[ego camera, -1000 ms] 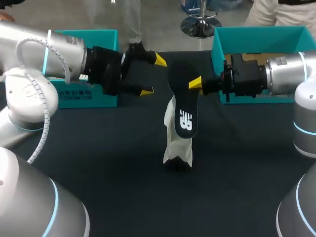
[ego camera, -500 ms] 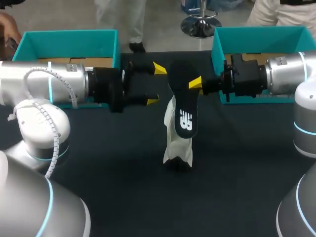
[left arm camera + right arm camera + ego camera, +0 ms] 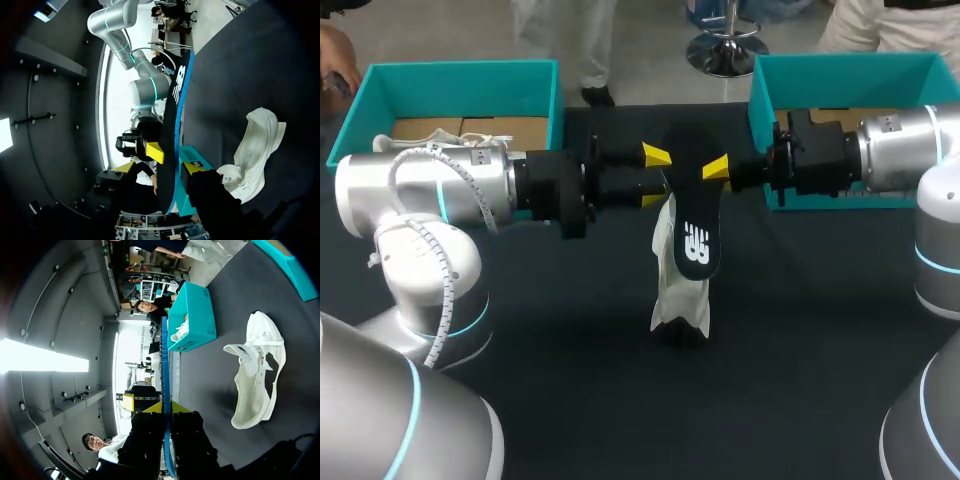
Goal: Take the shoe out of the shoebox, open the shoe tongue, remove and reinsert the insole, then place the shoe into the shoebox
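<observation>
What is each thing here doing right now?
insole: out of the shoe, held up in the air.
shoe: out of its box, resting on the table, tongue pulled back.
right gripper: shut on the insole.
left gripper: at the insole's edge; grip unclear.
left shoebox: open, with a second shoe inside.
right shoebox: open.

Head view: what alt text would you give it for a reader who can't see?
The right end effector grips a black insole above a white shoe on the dark table, with the open left end effector at the insole's other side. A left shoebox and right shoebox, both teal, stand behind.
</observation>
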Action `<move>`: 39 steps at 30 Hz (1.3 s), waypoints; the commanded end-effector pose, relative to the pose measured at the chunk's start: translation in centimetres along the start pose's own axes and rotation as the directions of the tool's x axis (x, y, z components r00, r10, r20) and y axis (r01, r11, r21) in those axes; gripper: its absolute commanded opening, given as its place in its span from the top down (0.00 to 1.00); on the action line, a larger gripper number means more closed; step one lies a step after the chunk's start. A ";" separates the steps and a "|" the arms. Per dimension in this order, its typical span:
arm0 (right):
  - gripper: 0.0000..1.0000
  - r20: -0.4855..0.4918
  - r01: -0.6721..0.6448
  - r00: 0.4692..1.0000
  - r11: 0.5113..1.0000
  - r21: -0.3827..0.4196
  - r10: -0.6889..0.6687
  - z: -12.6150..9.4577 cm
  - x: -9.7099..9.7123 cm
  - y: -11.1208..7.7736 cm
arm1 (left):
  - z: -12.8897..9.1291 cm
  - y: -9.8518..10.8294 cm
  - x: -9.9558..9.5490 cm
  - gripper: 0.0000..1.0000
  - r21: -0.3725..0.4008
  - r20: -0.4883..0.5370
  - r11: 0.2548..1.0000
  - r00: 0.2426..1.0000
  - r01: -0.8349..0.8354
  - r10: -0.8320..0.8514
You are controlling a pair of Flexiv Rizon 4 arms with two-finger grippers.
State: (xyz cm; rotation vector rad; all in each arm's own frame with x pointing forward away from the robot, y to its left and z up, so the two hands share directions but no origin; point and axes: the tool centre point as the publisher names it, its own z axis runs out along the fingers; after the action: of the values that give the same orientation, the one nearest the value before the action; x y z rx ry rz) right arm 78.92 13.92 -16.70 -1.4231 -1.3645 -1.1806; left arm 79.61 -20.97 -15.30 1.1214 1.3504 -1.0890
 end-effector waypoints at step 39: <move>1.00 0.004 0.000 1.000 1.000 0.000 0.000 0.1 0.0 0.0 | 4.0 0.2 2.0 1.00 0.089 0.057 0.996 0.998 0.006 -0.011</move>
State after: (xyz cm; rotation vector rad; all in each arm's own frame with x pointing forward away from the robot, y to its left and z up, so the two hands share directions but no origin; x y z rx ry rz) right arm 78.86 13.91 -16.80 -1.4230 -1.3649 -1.1792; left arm 80.42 -24.60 -17.51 1.1403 1.2711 -1.1911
